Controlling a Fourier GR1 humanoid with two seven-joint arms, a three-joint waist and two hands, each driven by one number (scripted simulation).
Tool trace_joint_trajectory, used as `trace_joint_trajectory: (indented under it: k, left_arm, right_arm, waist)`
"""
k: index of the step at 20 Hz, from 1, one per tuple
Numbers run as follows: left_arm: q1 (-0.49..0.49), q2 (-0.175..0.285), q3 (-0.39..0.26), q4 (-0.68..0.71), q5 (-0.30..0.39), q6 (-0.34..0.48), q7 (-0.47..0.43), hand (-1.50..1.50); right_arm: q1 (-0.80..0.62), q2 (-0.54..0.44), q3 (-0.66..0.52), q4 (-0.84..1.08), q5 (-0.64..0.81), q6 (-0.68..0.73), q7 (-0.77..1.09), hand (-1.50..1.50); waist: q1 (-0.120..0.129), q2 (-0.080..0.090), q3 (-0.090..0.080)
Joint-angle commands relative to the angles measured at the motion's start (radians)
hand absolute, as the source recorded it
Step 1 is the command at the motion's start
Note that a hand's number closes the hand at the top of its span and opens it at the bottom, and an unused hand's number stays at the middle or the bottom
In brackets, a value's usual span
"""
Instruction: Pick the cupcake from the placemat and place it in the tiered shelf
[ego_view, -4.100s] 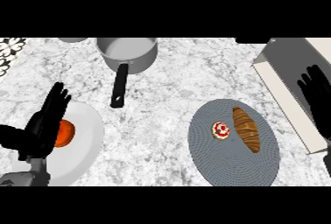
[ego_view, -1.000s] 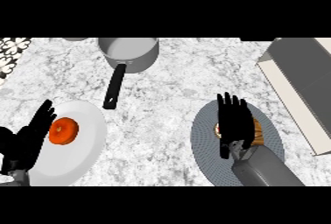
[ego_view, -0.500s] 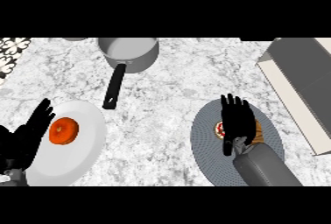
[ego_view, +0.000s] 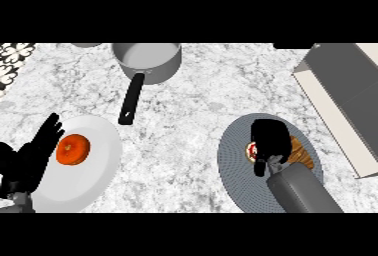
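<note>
Right hand (ego_view: 270, 137): directly over the cupcake (ego_view: 252, 150), covering about half of it. Cannot tell from this view whether the hand is closed on it or only poised above. Left hand (ego_view: 29, 160): spread, resting at the view's left edge beside a white plate (ego_view: 100, 170).

Cupcake position: under the right hand, on the placemat (ego_view: 235, 175). About half of it shows at the hand's left side.

Handling (judgement): light and small. Soft cake and topping, so it crushes or smears easily. The wrapper base is likely the stiffest part. Best hold is low on the sides, opposite faces, clear of the top. Keep it upright in transit, as tilting risks a slip out of the hold.

Appearance: the visible part is red with white, round in outline. The rest is hidden.

Neighbours: a brown pastry (ego_view: 301, 152) lies just right of the hand, on the same mat and close enough to be nudged. The shelf (ego_view: 347, 95) stands ahead and to the right of the hand, well apart from it.

Step (judgement): the grasp. The lift and carry to the shelf are not yet done.
</note>
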Motion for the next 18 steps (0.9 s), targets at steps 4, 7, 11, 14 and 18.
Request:
trace_joint_trajectory:
  k: [4,7,11,14,18]
  left_arm:
    - [0.019,0.009,0.032,0.026,-0.005,-0.036,-0.043,0.00]
    - [0.044,-0.018,0.006,-0.098,-0.013,0.002,0.055,0.00]
    - [0.014,0.010,0.046,0.016,-0.013,-0.027,-0.017,0.00]
    - [0.007,-0.021,0.011,0.000,-0.029,-0.007,-0.012,0.00]
    - [0.002,-0.011,0.012,-0.010,-0.023,-0.021,-0.010,0.00]
  right_arm:
    - [-0.023,-0.020,-0.022,0.053,0.097,-0.055,-0.070,1.50]
    - [0.074,0.026,0.049,-0.159,0.138,-0.054,0.019,1.50]
    - [0.104,-0.062,0.004,-0.336,0.122,-0.002,-0.028,1.50]
    - [-0.075,0.084,-0.206,-0.153,0.136,-0.040,0.259,1.50]
    - [-0.189,0.129,-0.411,-0.070,0.172,-0.140,0.519,1.50]
  waist:
    - [-0.001,0.010,0.007]
    - [-0.005,0.007,0.007]
    - [-0.014,0.006,0.006]
    - [-0.006,0.010,0.006]
    - [0.012,0.019,0.007]
